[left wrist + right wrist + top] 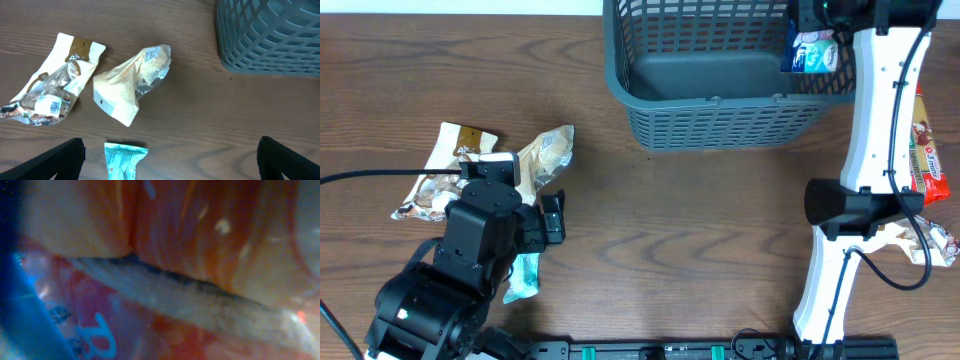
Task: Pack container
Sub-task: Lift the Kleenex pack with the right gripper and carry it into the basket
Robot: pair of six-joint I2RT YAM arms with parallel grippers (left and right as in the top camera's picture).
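Container (720,125) is judged stiff, light, best taken at the thick rim; left gripper (170,142) is spread wide, empty; closure of right gripper (823,22) cannot be told.

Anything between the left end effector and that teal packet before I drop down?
Nothing visible. The teal packet lies on bare table under the open left end effector; the cream pouch sits beyond it, apart.

Little can be read. A barcode label (48,104) sits on the clear packet (60,75). The snack packet (125,330) filling the right wrist view bears 1 pale blue letter (100,339), perhaps B, blurred. Print on the red packet (930,160) is too small.
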